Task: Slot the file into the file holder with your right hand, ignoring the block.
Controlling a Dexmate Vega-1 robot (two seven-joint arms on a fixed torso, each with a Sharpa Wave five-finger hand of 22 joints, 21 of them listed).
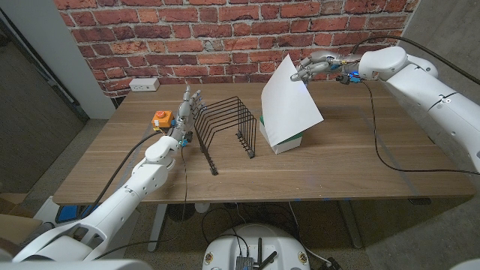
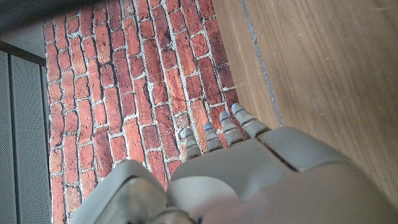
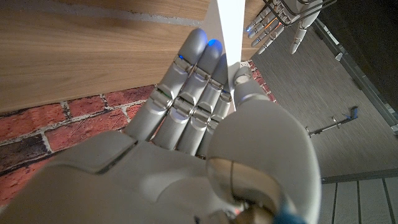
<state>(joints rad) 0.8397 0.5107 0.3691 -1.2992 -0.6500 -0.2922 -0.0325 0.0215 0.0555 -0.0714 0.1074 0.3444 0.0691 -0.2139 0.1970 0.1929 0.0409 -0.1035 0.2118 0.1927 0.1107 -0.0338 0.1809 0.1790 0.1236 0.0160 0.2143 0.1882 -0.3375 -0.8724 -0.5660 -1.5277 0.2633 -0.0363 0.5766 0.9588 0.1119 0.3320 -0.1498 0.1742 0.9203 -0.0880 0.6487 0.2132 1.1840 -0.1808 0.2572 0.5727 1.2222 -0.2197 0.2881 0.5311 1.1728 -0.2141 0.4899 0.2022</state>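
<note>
My right robot hand (image 1: 313, 67) pinches the top corner of the white flat paper file (image 1: 289, 101), lifted over the wooden counter (image 1: 360, 161), just right of the black wire file holder (image 1: 225, 124).

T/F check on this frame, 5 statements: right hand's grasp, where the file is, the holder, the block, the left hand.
1. The right hand holds the white file by its top corner. True.
2. The file is already slotted in the black wire file holder. False: it is tilted over the table to the holder's right, with no file between the wires.
3. The orange block sits on the table left of the holder. True.
4. The left hand grips the block. False: it stands by the holder's left end, fingers up, holding nothing.
5. The file holder has tipped over. False: it stands upright.
</note>
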